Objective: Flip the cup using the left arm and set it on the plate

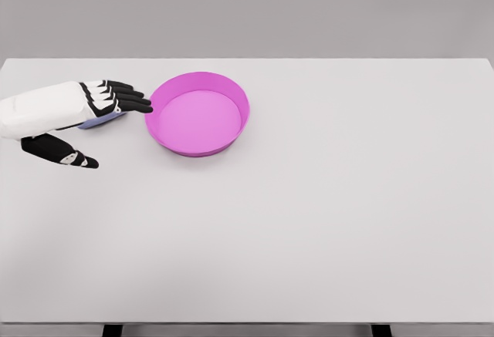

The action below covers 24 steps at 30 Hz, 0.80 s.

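Bare table (309,237) nearest me; my left hand (73,113) is open over a mostly hidden lavender cup (99,123) beside the empty plate (202,146); flip and placement remain, I judge.

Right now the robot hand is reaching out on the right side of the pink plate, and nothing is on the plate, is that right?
Not quite. The head view shows the left robot hand on the left side of the pink plate, not the right, with its black fingertips close to the rim. The rest is right: nothing is on the plate.
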{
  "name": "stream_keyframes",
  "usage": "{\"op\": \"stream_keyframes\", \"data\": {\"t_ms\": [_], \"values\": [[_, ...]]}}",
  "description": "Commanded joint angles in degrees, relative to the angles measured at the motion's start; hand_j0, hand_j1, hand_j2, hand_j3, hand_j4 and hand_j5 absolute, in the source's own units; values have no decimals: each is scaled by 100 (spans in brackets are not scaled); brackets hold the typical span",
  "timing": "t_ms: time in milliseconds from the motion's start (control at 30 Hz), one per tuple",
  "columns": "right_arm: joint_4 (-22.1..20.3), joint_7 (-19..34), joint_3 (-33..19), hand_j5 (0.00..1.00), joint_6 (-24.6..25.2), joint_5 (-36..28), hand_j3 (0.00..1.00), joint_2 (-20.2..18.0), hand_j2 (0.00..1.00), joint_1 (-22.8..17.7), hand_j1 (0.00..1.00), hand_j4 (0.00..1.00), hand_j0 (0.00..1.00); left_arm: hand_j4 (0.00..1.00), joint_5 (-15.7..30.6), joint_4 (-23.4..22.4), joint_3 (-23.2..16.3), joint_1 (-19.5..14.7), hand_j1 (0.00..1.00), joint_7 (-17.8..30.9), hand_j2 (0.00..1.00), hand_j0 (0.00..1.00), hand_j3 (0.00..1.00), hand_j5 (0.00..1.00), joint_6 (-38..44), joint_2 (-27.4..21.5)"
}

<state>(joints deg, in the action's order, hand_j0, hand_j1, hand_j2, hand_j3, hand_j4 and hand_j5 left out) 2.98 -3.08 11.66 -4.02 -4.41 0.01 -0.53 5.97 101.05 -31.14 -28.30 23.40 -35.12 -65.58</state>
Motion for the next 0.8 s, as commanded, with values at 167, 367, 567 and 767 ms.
{"op": "stream_keyframes", "data": {"t_ms": [167,367,567,767], "values": [[19,0,-23,100,7,-7,100,-1,100,-9,100,100,100,100,1740,-85,-50,0,100,-2,100,100,100,100,12,2],[19,0,-32,100,7,-7,100,-1,100,-9,100,100,100,100,1495,-147,-32,220,100,-11,100,100,100,100,12,36],[19,0,-32,100,7,-7,100,-1,100,-9,100,100,100,100,1152,-410,56,158,100,-195,100,100,100,100,1093,546],[19,0,-32,100,7,-7,100,-1,100,-9,100,100,100,100,625,-1069,223,62,100,-679,100,100,100,100,3055,1021]]}}
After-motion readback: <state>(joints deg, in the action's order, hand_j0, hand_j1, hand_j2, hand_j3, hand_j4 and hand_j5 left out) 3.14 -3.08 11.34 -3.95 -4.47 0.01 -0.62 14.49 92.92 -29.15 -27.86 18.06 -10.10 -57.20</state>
